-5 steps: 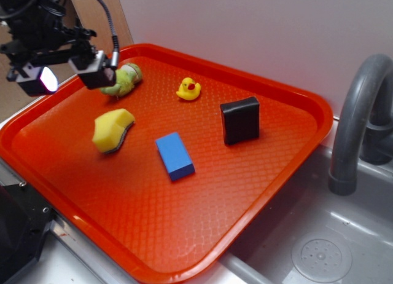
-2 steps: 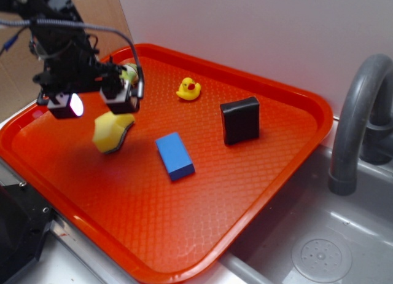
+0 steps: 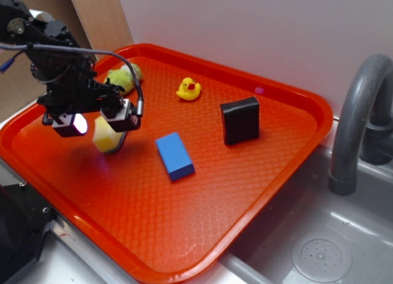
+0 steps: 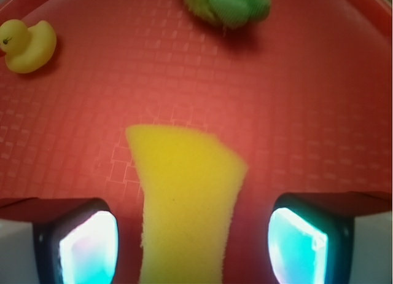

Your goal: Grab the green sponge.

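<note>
Gripper point(image 4: 193, 250) has dropped from beside the plush toy point(image 3: 121, 78) and is now straddling the green sponge point(image 4: 184, 204), jaws wide; next: lower, then close.

The black arm point(image 3: 46, 47) is reaching in from the upper left of the exterior view, with its wrist bending down over the tray's left part. The gripper point(image 3: 95, 121) is pointing downward, its jaws standing wide apart. A cable is looping from the arm round to the gripper's right side. In the wrist view the two fingers point(image 4: 86, 244) are showing at the lower corners, glowing pale cyan on their inner faces, with a broad gap between them.
</note>
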You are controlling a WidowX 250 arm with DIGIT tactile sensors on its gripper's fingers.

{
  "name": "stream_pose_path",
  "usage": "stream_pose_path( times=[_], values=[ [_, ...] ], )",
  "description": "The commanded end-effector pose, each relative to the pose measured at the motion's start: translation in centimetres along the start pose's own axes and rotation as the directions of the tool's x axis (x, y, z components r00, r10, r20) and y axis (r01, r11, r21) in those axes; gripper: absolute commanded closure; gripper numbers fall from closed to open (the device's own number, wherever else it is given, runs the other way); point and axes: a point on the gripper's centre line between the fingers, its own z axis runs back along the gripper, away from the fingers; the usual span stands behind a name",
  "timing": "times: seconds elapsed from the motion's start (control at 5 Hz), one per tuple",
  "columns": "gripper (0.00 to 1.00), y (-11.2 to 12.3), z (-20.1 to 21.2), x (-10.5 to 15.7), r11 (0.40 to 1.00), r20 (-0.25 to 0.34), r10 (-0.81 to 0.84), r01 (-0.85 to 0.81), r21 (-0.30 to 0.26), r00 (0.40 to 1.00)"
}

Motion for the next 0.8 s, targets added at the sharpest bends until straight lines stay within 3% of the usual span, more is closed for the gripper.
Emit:
stream_pose_path(
  times=[0.0,0.2,0.4,0.6],
  values=[
    [1.0,-0.6,-2.3,1.0,0.999,0.043,0.003,-0.002,-0.032,0.999],
    [1.0,-0.9,-2.6,0.7,0.998,0.048,-0.055,0.055,-0.013,0.997],
    [1.0,-0.8,-0.4,0.8,0.983,-0.02,-0.176,0.177,0.047,0.984],
    [1.0,-1.8,3.8,1.1,0.917,-0.049,-0.39,0.393,0.07,0.92]
  ],
)
